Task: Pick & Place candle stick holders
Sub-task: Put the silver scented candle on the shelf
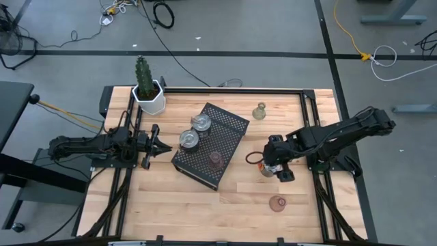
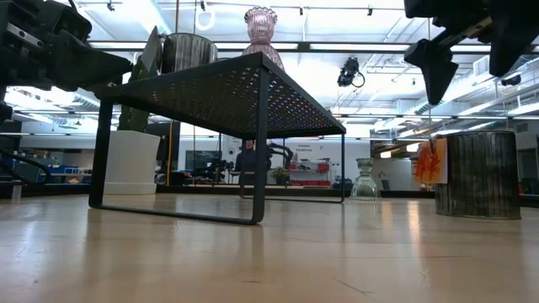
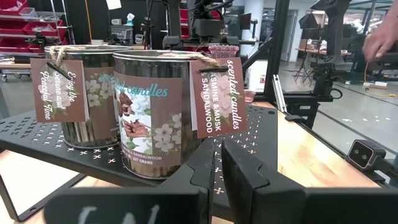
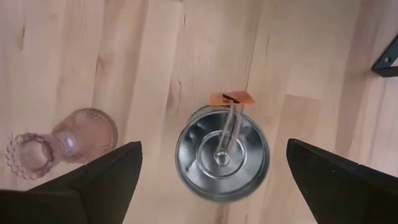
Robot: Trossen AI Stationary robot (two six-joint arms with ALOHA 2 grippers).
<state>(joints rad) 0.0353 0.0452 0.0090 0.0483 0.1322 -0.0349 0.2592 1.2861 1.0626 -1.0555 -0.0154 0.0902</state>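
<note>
A black perforated tray [image 1: 225, 130] stands mid-table. It carries two silver tins [image 1: 201, 123] [image 1: 188, 140] and a pink glass holder [image 1: 216, 160]. A third silver tin [image 4: 222, 154] with an orange tag stands on the wood. My right gripper [image 4: 213, 148] hangs open above it, pointing down, one finger on either side and clear of it. Another pink glass holder [image 4: 62, 142] stands beside it toward the near edge. An olive glass holder [image 1: 259, 111] stands near the far edge. My left gripper [image 3: 221, 168] is shut, level, just left of the tray, facing the two labelled tins [image 3: 155, 112].
A white hexagonal pot with a cactus [image 1: 148, 92] stands at the far left corner. Black rails [image 1: 311, 116] run along the table's sides. A person's hand [image 3: 382, 34] shows beyond the table. Bare wood lies along the near edge [image 1: 205, 205].
</note>
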